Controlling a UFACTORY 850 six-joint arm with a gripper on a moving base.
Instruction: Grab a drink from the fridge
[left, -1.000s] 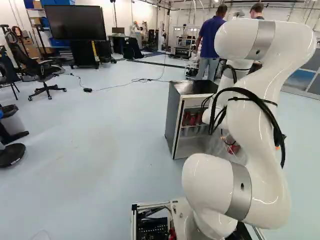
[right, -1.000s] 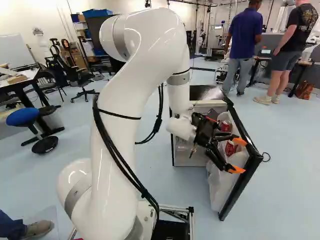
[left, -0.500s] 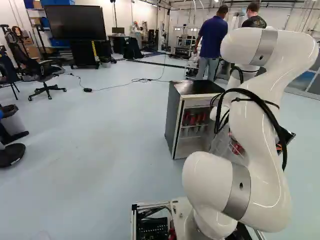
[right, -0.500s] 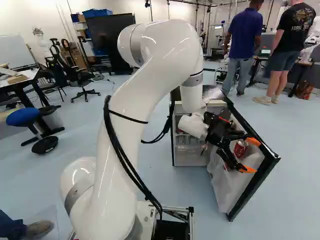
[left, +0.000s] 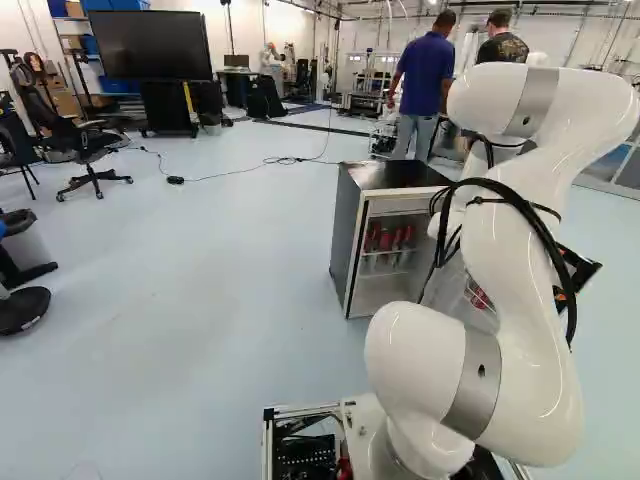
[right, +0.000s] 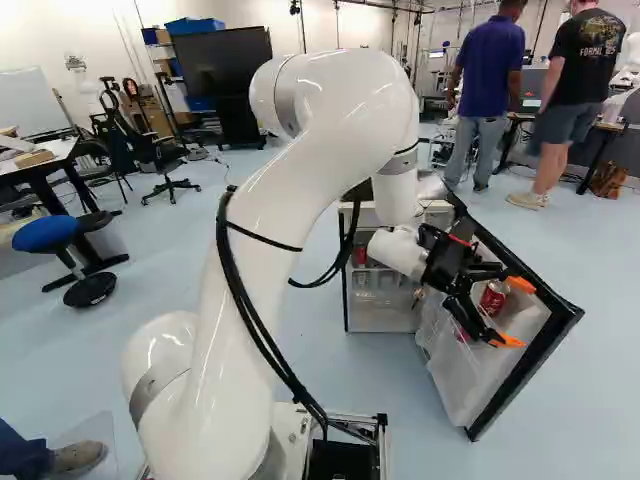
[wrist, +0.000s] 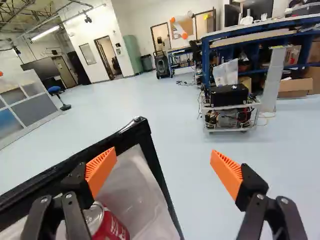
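Where the pale blue floor (left: 180, 260) runs off to the left, a table (right: 50, 154) and a blue stool (right: 45, 234) stand, with a wheeled office chair (left: 88, 145) and a big dark screen (left: 150, 45) farther back. Toward the middle a dark block (left: 176, 180) lies on it, a thin cable trailing away. The white arm (right: 290, 200) rises close by me, and past it sits the fridge (left: 347, 235), black-topped and open, with red drinks (left: 385, 240) on an inside shelf. Its door (right: 523, 375) swings out to the right, clear plastic bins (right: 465, 375) along the inner side and a red can (right: 493, 298) in them. Over there the gripper (right: 515, 313) is spread wide, grasping nothing: one finger is over the bins near the can, the other out past the door's edge. At the far right a brown bag (right: 608, 178) rests on the floor, and the wrist view looks across more of the room, to a low cart (wrist: 230, 106) beside blue shelving (wrist: 205, 60).
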